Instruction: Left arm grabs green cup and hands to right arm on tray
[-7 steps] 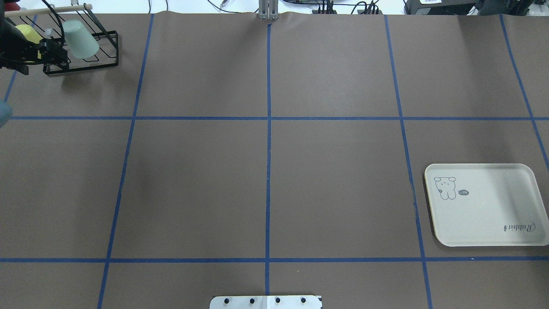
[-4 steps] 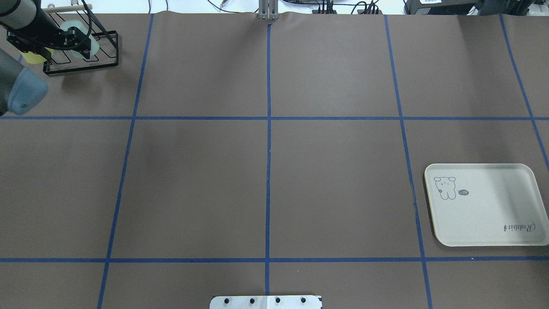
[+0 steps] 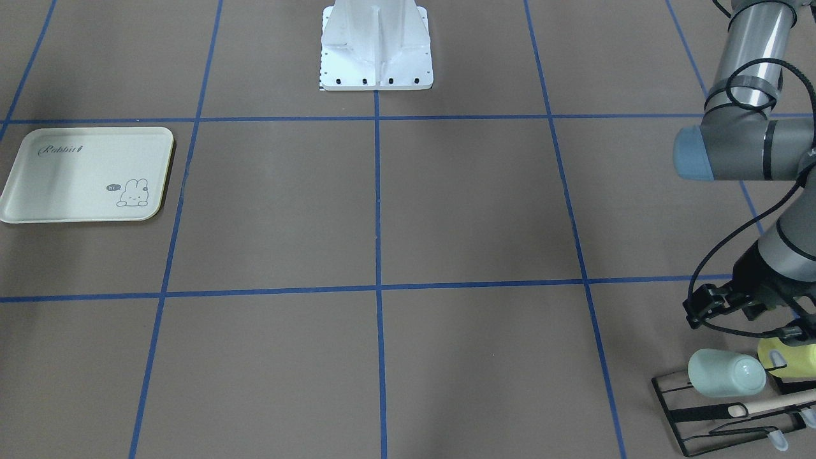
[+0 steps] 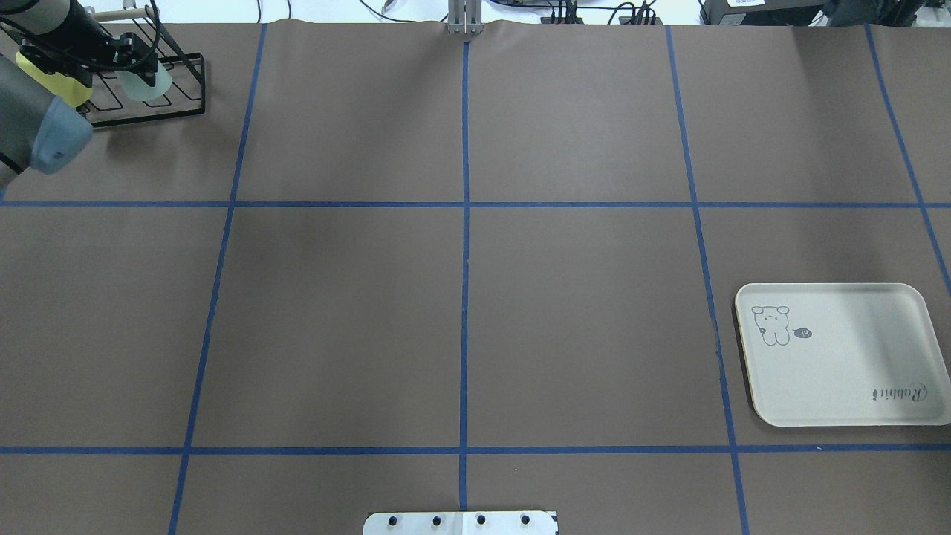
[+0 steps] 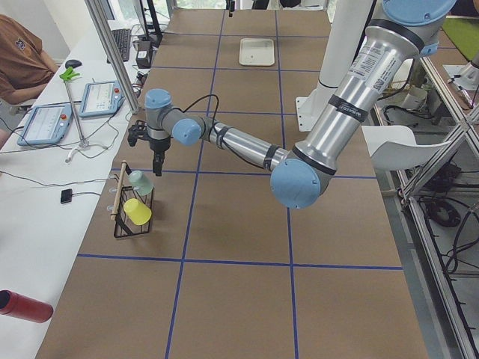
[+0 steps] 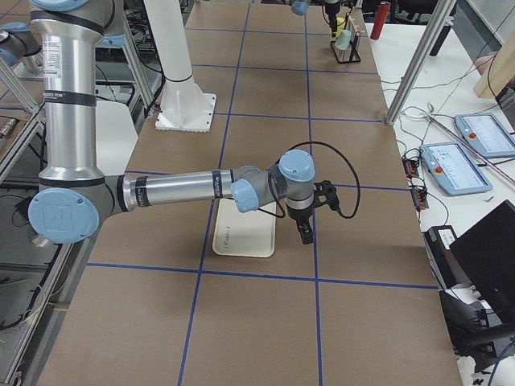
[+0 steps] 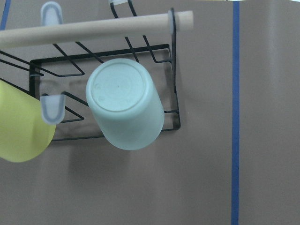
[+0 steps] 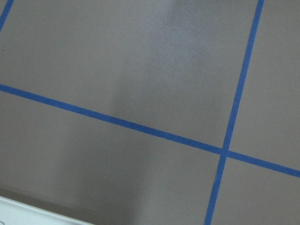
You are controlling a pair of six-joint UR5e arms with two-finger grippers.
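The green cup (image 7: 126, 108) hangs bottom-out on a peg of the black wire rack (image 7: 173, 93), beside a yellow cup (image 7: 21, 136). My left gripper (image 5: 158, 166) hovers just above the green cup (image 5: 140, 182), pointing down, and looks open and empty. In the overhead view it partly covers the green cup (image 4: 145, 83). The cream Rabbit tray (image 4: 847, 371) lies empty at the near right. My right gripper (image 6: 305, 233) hangs beside the tray (image 6: 241, 233). It shows only in the exterior right view, so I cannot tell whether it is open or shut.
The rack (image 3: 701, 414) stands at the table's far left corner, with a wooden rod (image 7: 93, 28) across its top. Blue tape lines grid the brown table. The robot's white base (image 3: 376, 44) is at the near middle edge. An operator sits beyond the rack end.
My left arm has swung in over the rack. The gripper went from left of the green cup to directly above it and now covers part of the cup.
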